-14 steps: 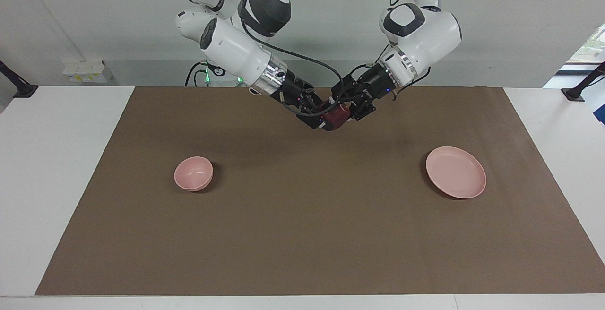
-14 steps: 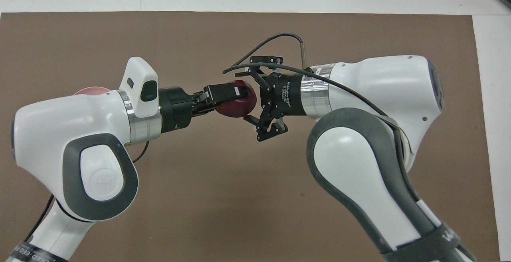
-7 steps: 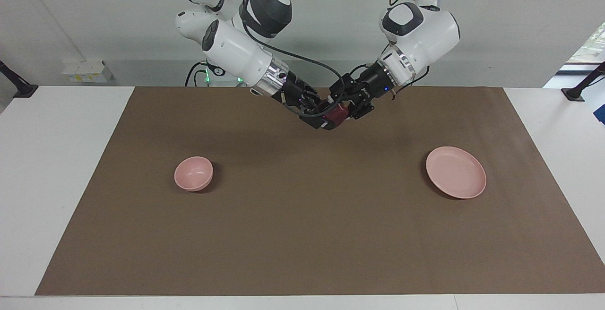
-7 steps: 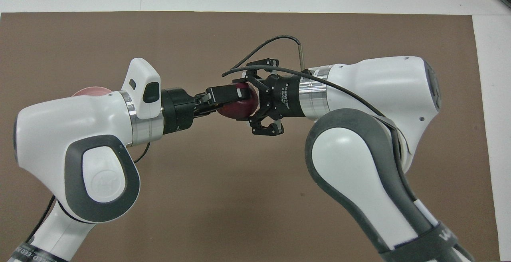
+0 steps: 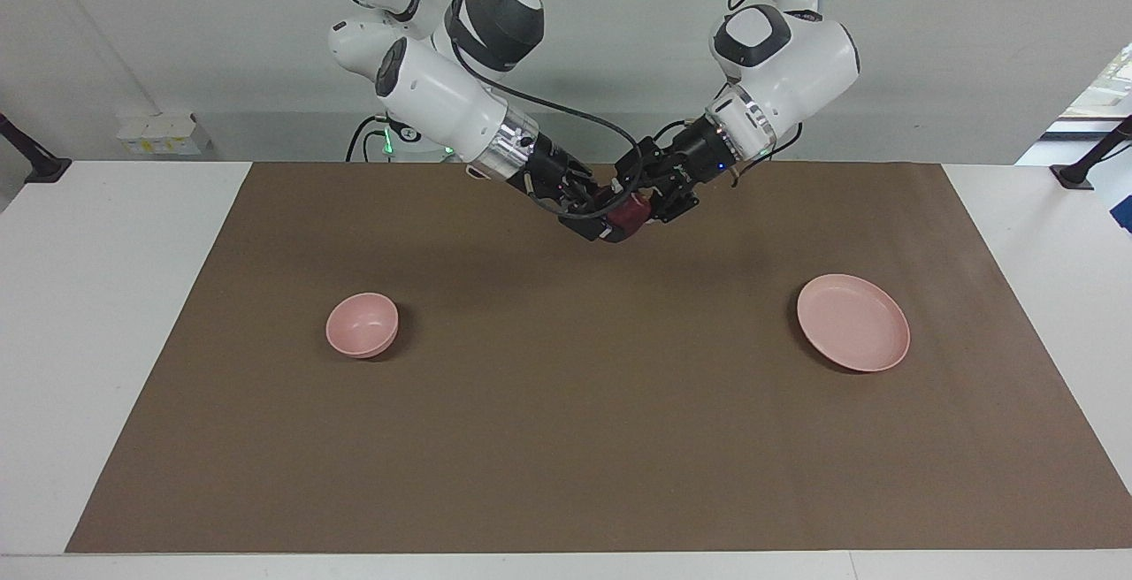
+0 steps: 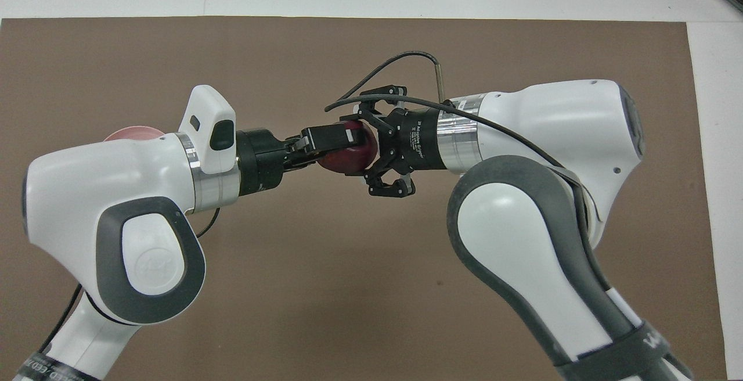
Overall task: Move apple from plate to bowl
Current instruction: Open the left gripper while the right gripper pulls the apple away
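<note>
The apple (image 5: 627, 214) is up in the air over the brown mat (image 5: 566, 438), about midway along the table and toward the robots' edge of the mat, caught between the two grippers that meet there. The left gripper (image 6: 342, 144) comes in from the plate's end and is clamped on the apple, one finger lying across the top of the fruit in the overhead view. The right gripper (image 6: 364, 147) comes in from the bowl's end with its jaws drawn narrow around the same apple, so both grippers grip it at once. The apple is round, with no long axis to speak of; its dark red side faces up, and its stem end cannot be made out, so which way it points cannot be told. The plate (image 5: 853, 323) lies flat on the mat toward the left arm's end of the table, with nothing on it. The bowl (image 5: 363, 324) stands upright toward the right arm's end, well apart from the plate, and holds nothing.
</note>
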Robot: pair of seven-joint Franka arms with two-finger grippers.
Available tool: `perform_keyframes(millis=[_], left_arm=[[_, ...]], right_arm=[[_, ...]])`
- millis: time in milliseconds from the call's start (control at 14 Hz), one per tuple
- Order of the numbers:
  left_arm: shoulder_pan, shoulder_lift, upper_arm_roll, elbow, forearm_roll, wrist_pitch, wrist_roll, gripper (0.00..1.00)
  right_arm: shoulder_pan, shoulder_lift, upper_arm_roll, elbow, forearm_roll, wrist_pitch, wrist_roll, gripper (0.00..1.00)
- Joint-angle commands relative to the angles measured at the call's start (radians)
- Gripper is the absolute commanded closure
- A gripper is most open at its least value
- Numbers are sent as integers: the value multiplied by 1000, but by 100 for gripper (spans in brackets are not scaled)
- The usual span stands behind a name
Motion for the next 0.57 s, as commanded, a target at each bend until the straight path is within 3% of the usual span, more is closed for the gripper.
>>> perform_keyframes(millis=[0, 71, 143, 214, 500], left_arm=[[-10, -18, 10, -4, -5, -2, -2, 65], [-10, -18, 8, -4, -5, -2, -4, 48], [-10, -18, 8, -2, -5, 0, -5, 22], [-10, -15, 8, 5, -5, 4, -5, 1], [-7, -10, 10, 10, 19, 6, -5, 0]], right_arm=[[-54, -8, -10, 7, 7, -58, -44, 100], [-75, -20, -10, 7, 5, -81, -50, 100], [-96, -26, -10, 7, 5, -103, -60, 100], [-116, -33, -12, 7, 5, -121, -70, 100], [-196, -53, -13, 7, -16, -216, -145, 100]])
